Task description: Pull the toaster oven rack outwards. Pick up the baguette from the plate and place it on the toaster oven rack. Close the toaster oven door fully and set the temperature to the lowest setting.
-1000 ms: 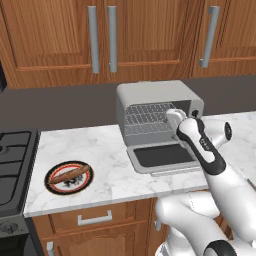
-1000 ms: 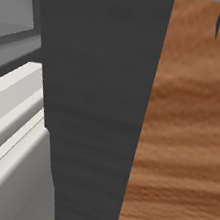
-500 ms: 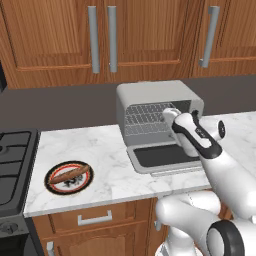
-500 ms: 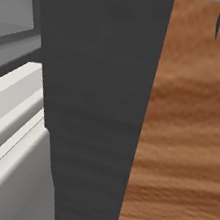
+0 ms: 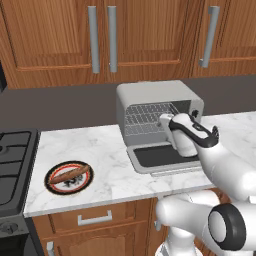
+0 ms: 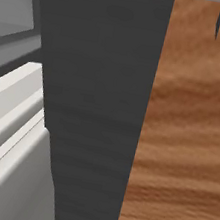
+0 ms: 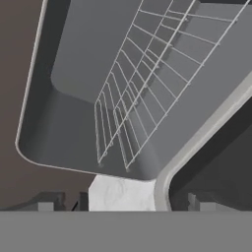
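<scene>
A marble bench (image 5: 100, 150) carried the toaster oven (image 5: 155, 95), its door (image 5: 160, 157) lying flat open so the rack (image 5: 147, 120) could be reached. The end effector (image 5: 167, 122), spread wide and empty, faced the rack's front edge. The baguette (image 5: 70, 174) waited on its plate (image 5: 50, 184), well left.

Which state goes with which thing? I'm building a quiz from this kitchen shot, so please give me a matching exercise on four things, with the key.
Things:
1. toaster oven door
2. baguette
3. toaster oven rack
4. gripper

States or places:
A. lying on the plate
B. inside the oven cavity, not pulled out
C. folded down flat, open
D. jaws open, in front of the oven's opening

Pairs: 1-C, 2-A, 3-B, 4-D
</scene>
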